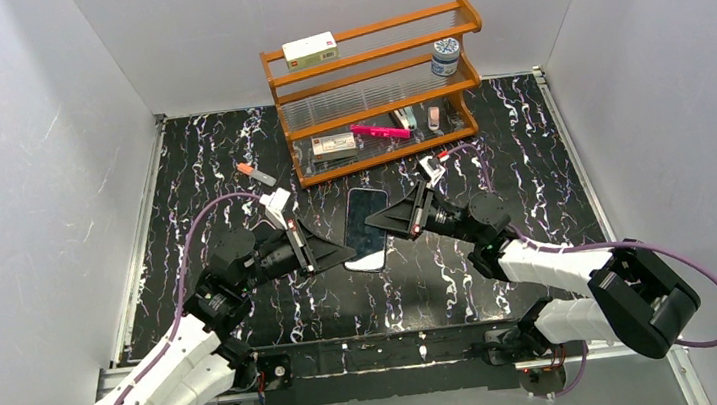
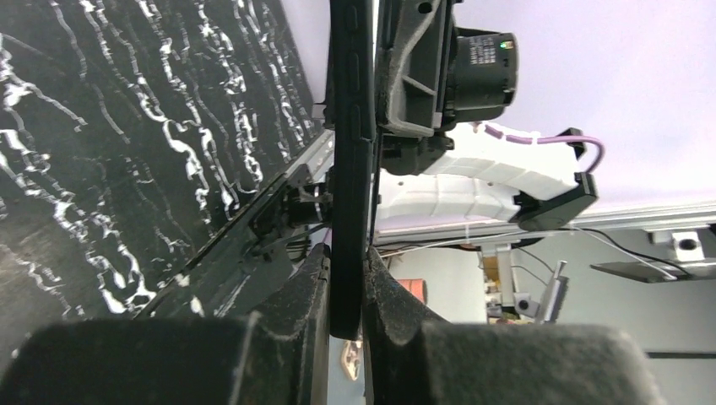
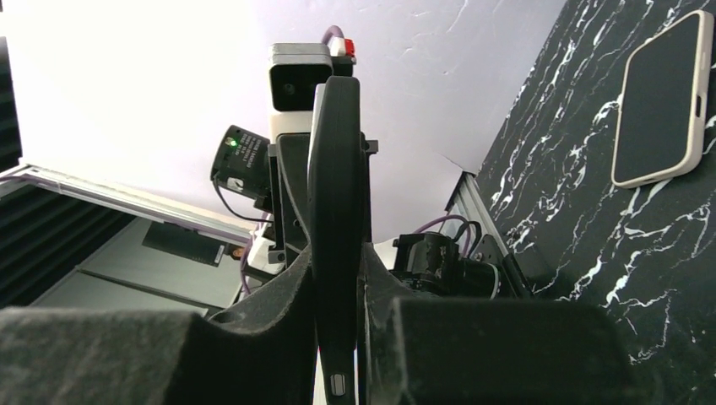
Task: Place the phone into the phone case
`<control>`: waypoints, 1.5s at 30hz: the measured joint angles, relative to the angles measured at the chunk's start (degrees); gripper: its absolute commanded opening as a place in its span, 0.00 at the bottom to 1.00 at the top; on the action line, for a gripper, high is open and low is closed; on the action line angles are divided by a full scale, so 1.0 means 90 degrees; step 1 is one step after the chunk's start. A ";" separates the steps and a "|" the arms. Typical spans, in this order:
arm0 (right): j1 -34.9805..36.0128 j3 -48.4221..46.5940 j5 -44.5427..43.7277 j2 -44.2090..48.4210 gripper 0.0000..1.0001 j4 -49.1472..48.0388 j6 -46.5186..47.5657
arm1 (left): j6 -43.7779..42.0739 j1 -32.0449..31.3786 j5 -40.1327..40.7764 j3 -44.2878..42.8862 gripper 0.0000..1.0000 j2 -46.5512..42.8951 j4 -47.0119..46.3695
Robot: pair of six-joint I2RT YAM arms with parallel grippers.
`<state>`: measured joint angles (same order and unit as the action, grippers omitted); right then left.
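The phone (image 1: 365,214) shows its glossy dark screen facing up, held between my two grippers above the marbled table (image 1: 502,268). A matte black edge (image 2: 351,126) with button bumps wraps it, seen edge-on in the right wrist view too (image 3: 336,169). I cannot tell whether this is the phone's own edge or that of a case, with the phone fully seated in it or not. My left gripper (image 1: 344,255) (image 2: 346,257) is shut on the phone's near left edge. My right gripper (image 1: 378,223) (image 3: 338,257) is shut on its right edge.
A pale pink-rimmed slab (image 3: 661,97) lies flat on the table. A wooden rack (image 1: 375,90) at the back holds boxes, a jar (image 1: 446,56) and a pink pen (image 1: 379,131). A small orange-tipped marker (image 1: 257,174) lies left of the rack. Grey walls enclose the table.
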<state>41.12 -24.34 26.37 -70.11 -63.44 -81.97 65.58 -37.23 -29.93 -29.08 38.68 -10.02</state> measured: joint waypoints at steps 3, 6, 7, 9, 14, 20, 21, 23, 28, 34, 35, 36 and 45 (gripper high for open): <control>0.0005 0.0000 0.0015 0.0000 0.10 0.0170 0.0121 | -0.0279 -0.0010 0.0100 -0.0148 0.15 0.0051 0.0418; 0.0005 0.0000 0.0036 0.0000 0.03 0.0250 0.0255 | -0.0444 -0.0010 0.0160 -0.0277 0.44 0.0117 0.0729; 0.0002 0.0000 0.0080 0.0000 0.02 0.0260 0.0338 | -0.0512 -0.0012 0.0211 -0.0289 0.48 0.0121 0.0850; -0.0005 0.0000 0.0185 0.0000 0.02 0.0279 0.0430 | -0.0554 -0.0007 0.0330 -0.0296 0.53 0.0119 0.1054; -0.0027 0.0000 0.0714 -0.0002 0.01 0.0170 0.0515 | -0.0549 -0.0005 0.0563 -0.0410 0.62 0.0124 0.1202; -0.0024 0.0000 0.1552 -0.0002 0.02 -0.0291 0.0435 | -0.0461 -0.0005 0.0644 -0.0714 0.63 0.0362 0.0537; -0.0024 0.0000 0.1668 -0.0002 0.02 -0.0372 0.0415 | -0.0444 -0.0005 0.0644 -0.0738 0.62 0.0442 0.0393; -0.0024 0.0000 0.1872 0.0000 0.02 -0.0471 0.0393 | -0.0403 -0.0005 0.0641 -0.0753 0.58 0.0595 0.0151; -0.0024 0.0000 0.2140 0.0015 0.02 -0.0461 0.0391 | -0.0379 -0.0005 0.0670 -0.0831 0.35 0.0923 -0.0153; -0.0027 0.0000 0.2096 0.0104 0.03 -0.0245 0.0420 | -0.0724 -0.0039 0.0741 -0.1205 0.00 0.0969 0.0070; -0.0027 0.0000 0.2081 0.0136 0.03 -0.0197 0.0430 | -0.0862 -0.0053 0.0741 -0.1297 0.00 0.0981 0.0211; -0.0027 -0.0002 0.2055 0.0185 0.04 -0.0112 0.0461 | -0.0996 -0.0063 0.0746 -0.1384 0.00 0.0993 0.0367; -0.0007 -0.0240 0.1770 0.0296 0.03 0.1156 0.1195 | -0.1965 -0.0044 0.1001 -0.1906 0.20 0.1316 0.1423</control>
<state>41.06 -26.50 42.30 -67.44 -53.04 -71.22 47.90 -37.63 -20.93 -46.24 50.52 2.79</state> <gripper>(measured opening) 0.221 0.107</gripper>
